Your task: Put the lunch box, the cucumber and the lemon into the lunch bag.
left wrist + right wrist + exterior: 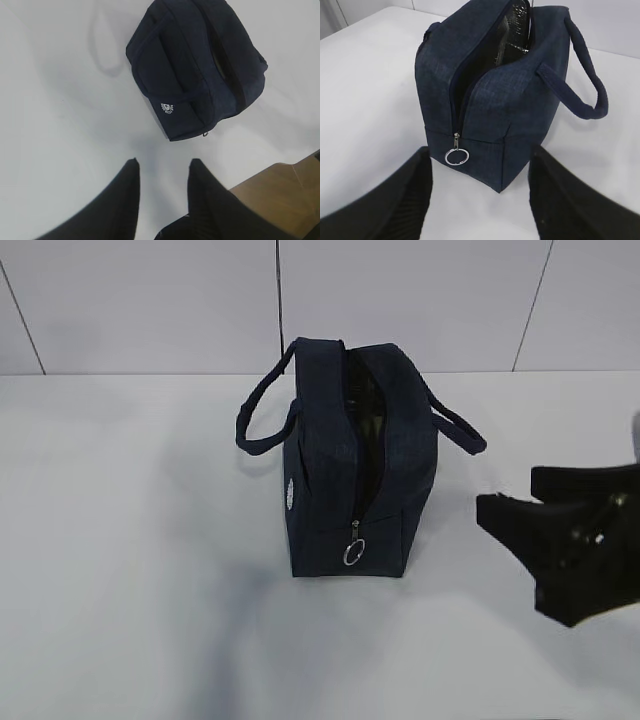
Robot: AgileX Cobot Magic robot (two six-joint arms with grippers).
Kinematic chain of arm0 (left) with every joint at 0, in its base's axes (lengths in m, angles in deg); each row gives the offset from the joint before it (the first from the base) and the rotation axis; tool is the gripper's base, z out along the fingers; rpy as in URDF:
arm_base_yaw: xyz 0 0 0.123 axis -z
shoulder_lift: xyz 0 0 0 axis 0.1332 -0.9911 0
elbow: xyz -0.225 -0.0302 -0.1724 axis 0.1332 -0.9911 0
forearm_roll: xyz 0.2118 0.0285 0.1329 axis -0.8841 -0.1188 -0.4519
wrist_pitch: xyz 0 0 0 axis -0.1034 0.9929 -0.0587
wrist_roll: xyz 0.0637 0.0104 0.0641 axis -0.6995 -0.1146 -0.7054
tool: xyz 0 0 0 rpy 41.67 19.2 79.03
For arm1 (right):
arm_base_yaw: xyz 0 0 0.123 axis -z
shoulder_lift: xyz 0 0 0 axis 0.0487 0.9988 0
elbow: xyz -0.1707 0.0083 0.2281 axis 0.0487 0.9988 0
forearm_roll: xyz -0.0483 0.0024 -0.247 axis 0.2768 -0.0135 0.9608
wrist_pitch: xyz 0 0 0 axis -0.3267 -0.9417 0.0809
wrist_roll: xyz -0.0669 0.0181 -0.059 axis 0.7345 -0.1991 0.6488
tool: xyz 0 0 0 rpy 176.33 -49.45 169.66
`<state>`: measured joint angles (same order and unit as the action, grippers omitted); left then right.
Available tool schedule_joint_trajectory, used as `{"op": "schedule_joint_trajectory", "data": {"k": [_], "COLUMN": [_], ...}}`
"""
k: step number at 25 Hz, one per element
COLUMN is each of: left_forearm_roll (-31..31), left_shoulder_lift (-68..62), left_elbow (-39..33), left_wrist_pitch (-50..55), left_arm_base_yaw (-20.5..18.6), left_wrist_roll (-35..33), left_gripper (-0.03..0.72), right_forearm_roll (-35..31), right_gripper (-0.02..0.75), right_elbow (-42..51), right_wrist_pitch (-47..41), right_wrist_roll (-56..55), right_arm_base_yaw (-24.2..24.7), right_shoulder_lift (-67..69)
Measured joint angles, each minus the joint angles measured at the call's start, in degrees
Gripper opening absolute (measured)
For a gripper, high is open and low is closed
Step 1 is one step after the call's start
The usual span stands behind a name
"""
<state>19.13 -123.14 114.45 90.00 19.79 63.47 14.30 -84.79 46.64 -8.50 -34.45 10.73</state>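
Since no lunch box, cucumber or lemon shows anywhere on the white table [120, 540], they may already sit inside; that is a judgement only, as the dark slit shows only part of a dark container. From the left: the left gripper [162, 172], out of the exterior view, hangs parted and empty above bare table. Mid-table, nearer the far edge, stands the lunch bag [360, 460], unzipped, its ring pull [354, 553] low on the near end. At the right edge the right gripper [480, 175], cut off there, gapes empty, facing the bag.
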Motion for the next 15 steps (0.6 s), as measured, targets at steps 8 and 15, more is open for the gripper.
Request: {"op": "schedule_joint_trajectory", "data": {"k": [8,15], "left_forearm_roll": [1.06,1.2], "left_shoulder_lift": [0.0,0.0], "left_elbow": [0.0,0.0], "left_wrist_pitch": [0.0,0.0], "left_arm_base_yaw": [0.0,0.0], "left_wrist_roll": [0.0,0.0], "left_gripper": [0.235,0.235], "right_forearm_roll": [0.1,14.78], "right_gripper": [0.456,0.455], "right_elbow": [4.15,4.15], "right_wrist_pitch": [10.78,22.02], "right_wrist_roll": [-7.15,-12.68], "right_arm_base_yaw": [0.0,0.0], "right_shoulder_lift": [7.21,20.31]}}
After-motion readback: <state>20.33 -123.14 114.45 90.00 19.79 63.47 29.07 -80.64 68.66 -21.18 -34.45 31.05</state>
